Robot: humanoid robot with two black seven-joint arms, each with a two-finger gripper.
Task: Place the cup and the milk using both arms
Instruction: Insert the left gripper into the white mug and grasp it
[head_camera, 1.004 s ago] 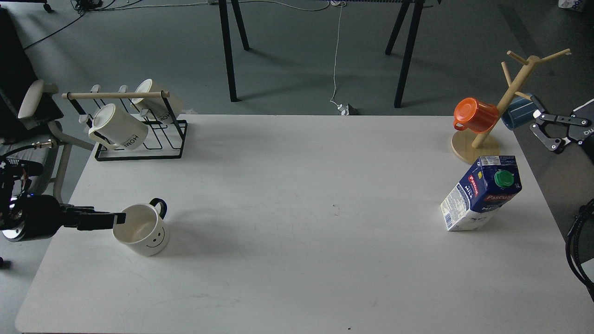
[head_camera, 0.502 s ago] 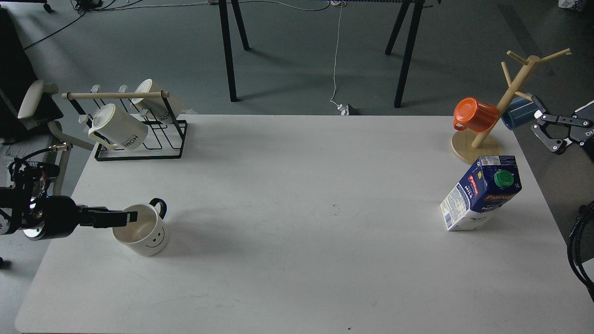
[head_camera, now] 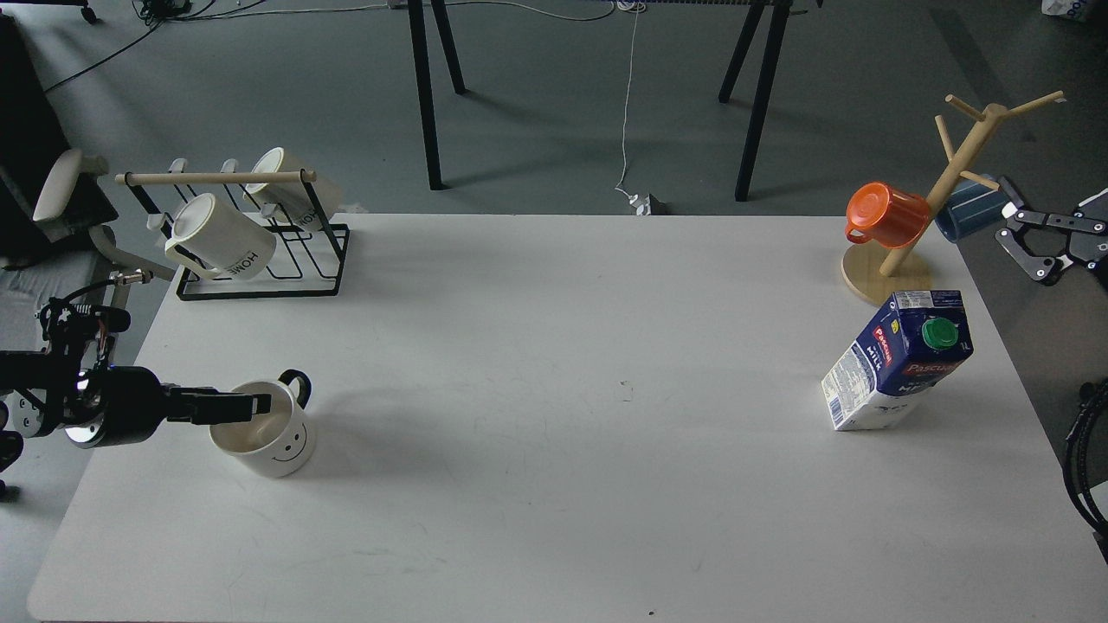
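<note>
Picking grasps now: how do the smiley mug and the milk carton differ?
The smiley mug is short, round, white and open-topped; the milk carton is taller, boxy, blue and white, closed with a green cap. The mug has the left gripper at its mouth; the carton stands alone. Both stand on the white table.

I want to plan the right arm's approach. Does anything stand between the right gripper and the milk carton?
Nothing lies directly between them. The right gripper hangs off the table's right edge, and the milk carton stands nearer and to its left. The wooden mug tree with the orange mug stands close beside that path.
</note>
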